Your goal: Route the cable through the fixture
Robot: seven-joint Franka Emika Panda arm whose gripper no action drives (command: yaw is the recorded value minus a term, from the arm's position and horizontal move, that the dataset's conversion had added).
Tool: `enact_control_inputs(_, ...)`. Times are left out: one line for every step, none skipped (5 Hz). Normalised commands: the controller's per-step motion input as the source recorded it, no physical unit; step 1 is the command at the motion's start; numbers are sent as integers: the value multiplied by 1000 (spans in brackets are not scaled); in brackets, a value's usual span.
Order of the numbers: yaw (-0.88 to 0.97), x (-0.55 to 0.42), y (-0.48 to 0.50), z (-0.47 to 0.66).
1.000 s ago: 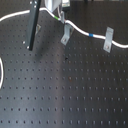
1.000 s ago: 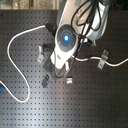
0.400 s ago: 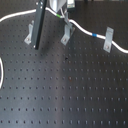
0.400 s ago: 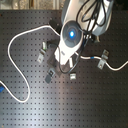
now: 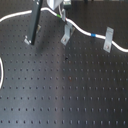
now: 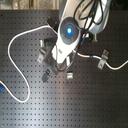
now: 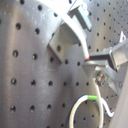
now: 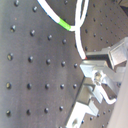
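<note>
The gripper [image 7: 97, 70] has its metal fingers [image 7: 107, 56] close together, seemingly pinching the white cable [image 7: 80, 105]; the contact itself is blurred. The cable's green mark [image 8: 63, 22] lies near them. In the first exterior view the cable [image 5: 80, 28] crosses the perforated desk [image 5: 65, 95], past one bracket [image 5: 66, 35], its blue band [image 5: 95, 35] just beside another bracket [image 5: 107, 39].

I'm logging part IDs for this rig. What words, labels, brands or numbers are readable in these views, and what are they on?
None: no view shows readable text.
Cable: only a blue band and a green mark, no lettering.
Fixtures and board: bare.
Arm's blue light: no text.
</note>
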Motion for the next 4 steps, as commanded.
enact_control_inputs(186, -1, -1, -178)
enact_control_inputs(263, 97, 58, 71)
enact_control_inputs(317, 260, 199, 1)
enact_control_inputs(149, 290, 119, 52)
